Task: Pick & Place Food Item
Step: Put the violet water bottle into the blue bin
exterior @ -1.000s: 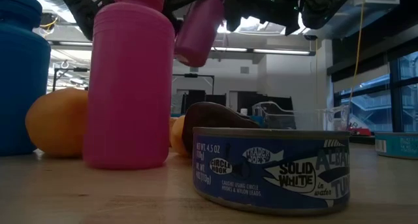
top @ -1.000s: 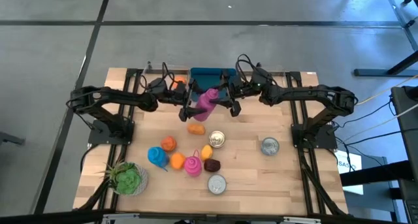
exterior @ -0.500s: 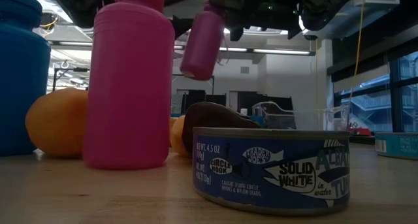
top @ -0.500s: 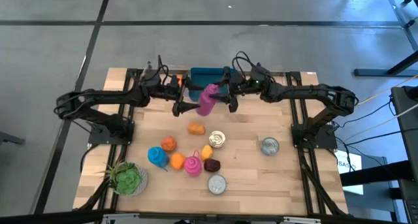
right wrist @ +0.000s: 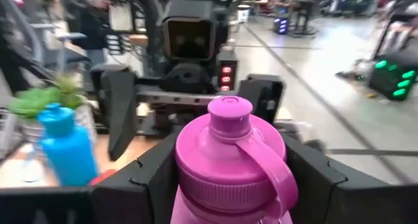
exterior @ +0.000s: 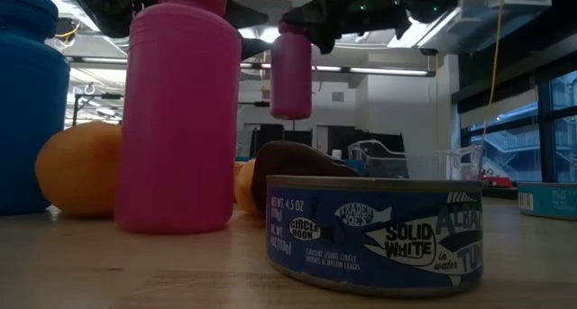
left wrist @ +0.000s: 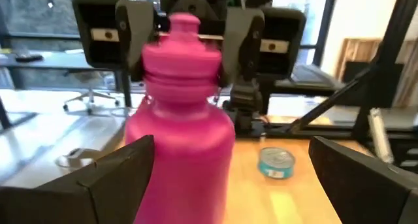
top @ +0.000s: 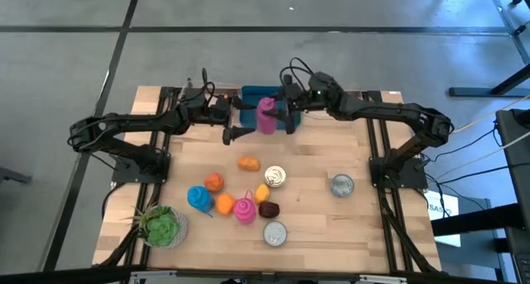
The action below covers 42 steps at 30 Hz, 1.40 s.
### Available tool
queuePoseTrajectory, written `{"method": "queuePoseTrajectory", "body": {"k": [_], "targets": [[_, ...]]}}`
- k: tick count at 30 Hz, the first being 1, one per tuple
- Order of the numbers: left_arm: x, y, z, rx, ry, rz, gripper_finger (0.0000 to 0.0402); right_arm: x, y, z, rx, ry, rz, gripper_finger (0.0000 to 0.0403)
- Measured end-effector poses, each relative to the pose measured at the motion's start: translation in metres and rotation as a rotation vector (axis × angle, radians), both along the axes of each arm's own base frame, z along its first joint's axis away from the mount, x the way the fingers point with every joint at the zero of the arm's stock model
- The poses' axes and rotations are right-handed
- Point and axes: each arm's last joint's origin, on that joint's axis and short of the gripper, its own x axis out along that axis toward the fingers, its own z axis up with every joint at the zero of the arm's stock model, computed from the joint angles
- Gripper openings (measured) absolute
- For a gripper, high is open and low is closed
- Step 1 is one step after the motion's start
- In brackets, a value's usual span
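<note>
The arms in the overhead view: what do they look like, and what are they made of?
Both arms are black, jointed in slim segments, with loose black cables looping over the wrists. The left gripper and right gripper end in dark, tapered fingers. Seen head-on, the right gripper's body is boxy, with pale label strips and light grey brackets.
</note>
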Motion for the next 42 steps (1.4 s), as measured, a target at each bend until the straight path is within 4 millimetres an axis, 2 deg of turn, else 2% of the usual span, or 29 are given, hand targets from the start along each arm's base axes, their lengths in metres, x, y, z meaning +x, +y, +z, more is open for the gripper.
{"method": "queuePoseTrajectory", "body": {"k": [4, 11, 16, 23, 31, 42], "targets": [[0.0, -0.001, -0.004, -0.018, 0.038, -0.02, 0.0395, -0.004, -0.015, 0.008, -0.066, -0.001, -0.096, 0.0213], [0.0, 0.001, -0.007, -0.104, 0.053, -0.01, 0.0395, -0.022, -0.052, 0.005, -0.03, 0.019, -0.216, 0.0213], [0.002, -0.003, -0.007, -0.108, 0.053, -0.028, 0.0395, -0.032, -0.075, -0.008, 0.001, 0.05, -0.332, 0.0213], [0.005, -0.01, -0.006, -0.104, 0.05, -0.053, 0.0395, -0.022, -0.098, -0.038, 0.068, 0.058, -0.378, 0.0213], [0.006, -0.012, -0.006, -0.104, 0.05, -0.062, 0.0395, -0.005, -0.1, -0.061, 0.11, 0.035, -0.349, 0.0213], [0.005, -0.011, -0.006, -0.101, 0.049, -0.042, 0.0395, 0.025, -0.068, -0.072, 0.052, -0.01, -0.269, 0.0213]]}}
